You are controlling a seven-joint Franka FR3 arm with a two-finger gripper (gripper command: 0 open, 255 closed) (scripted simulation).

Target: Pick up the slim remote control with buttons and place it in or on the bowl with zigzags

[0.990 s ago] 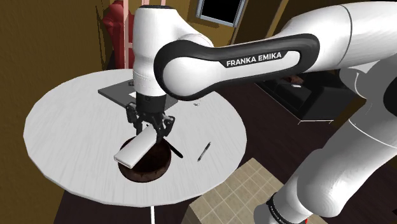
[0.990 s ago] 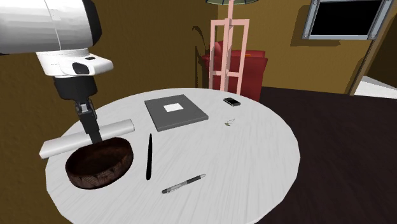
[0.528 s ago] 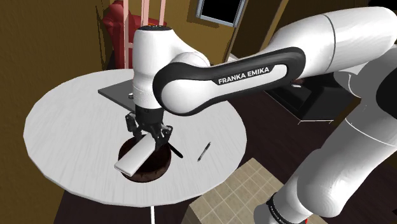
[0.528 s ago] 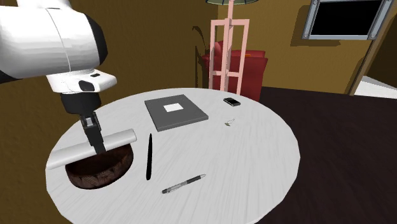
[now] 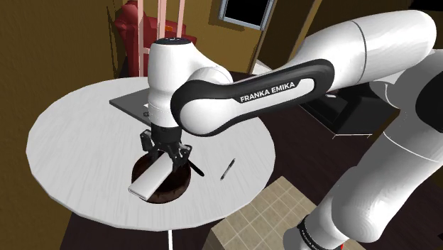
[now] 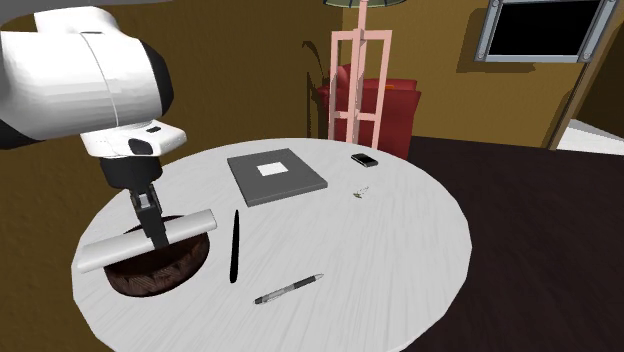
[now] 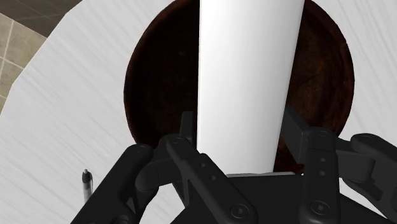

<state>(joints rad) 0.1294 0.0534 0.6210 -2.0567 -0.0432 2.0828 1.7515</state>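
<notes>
Two black fingers [image 7: 187, 129] pinch the white remote [image 5: 150, 179]; the arm [image 5: 277, 84] arches down, gripper [image 5: 167, 152] just above the dark bowl [image 5: 179, 187].

The white remote [image 7: 245, 76] hides the dark bowl's [image 7: 149, 89] middle (its far end cut off at the wrist view's edge).

Round white table [image 6: 400, 250]; ochre walls [image 6: 240, 80]; dark floor [image 6: 540, 220]; red armchair [image 6: 395, 110] behind table; black-paned window [image 6: 545, 25].
</notes>
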